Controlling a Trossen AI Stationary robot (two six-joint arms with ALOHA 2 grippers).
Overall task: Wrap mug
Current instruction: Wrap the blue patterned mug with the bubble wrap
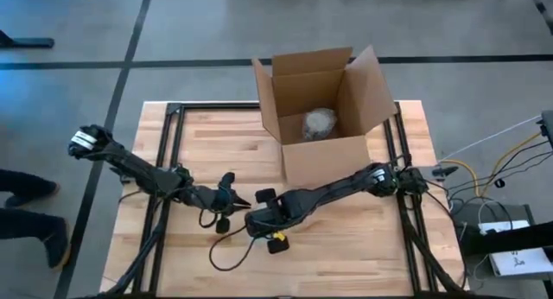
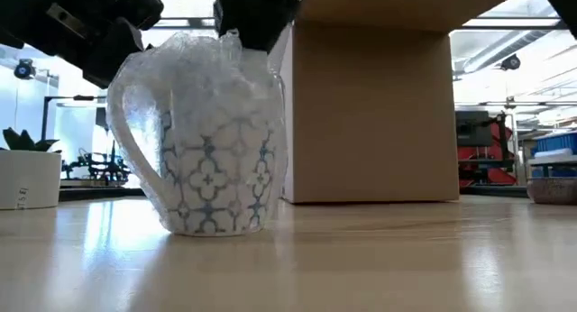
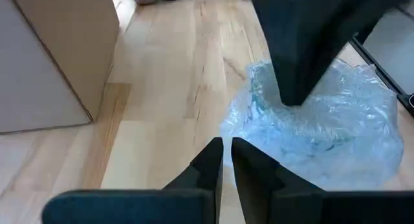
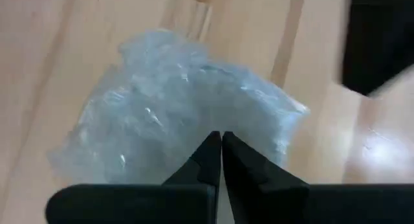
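Note:
A white mug with a blue pattern (image 2: 212, 181) stands upright on its base on the wooden table, covered in clear bubble wrap (image 3: 323, 130). My right gripper (image 4: 220, 143) is shut and comes down from above onto the wrap at the mug's top. My left gripper (image 3: 226, 149) is shut and sits just beside the wrapped mug, on the handle side and at about the height of the mug's top. Whether it touches the wrap I cannot tell. In the high view both grippers meet near the table's front middle (image 1: 246, 208) and hide the mug. My right gripper pokes its shut fingers (image 3: 294, 88) down into the bunched wrap over the mug's mouth (image 3: 284, 111), coming from above. Whether any wrap is caught between the fingers I cannot tell. The mug stays upright on the table.
An open cardboard box (image 1: 320, 109) stands at the far middle of the table, just behind the mug, with a wrapped bundle (image 1: 318, 124) inside. Bare wood lies to the left and right of the mug. Cables trail off the table's right side (image 1: 484, 174).

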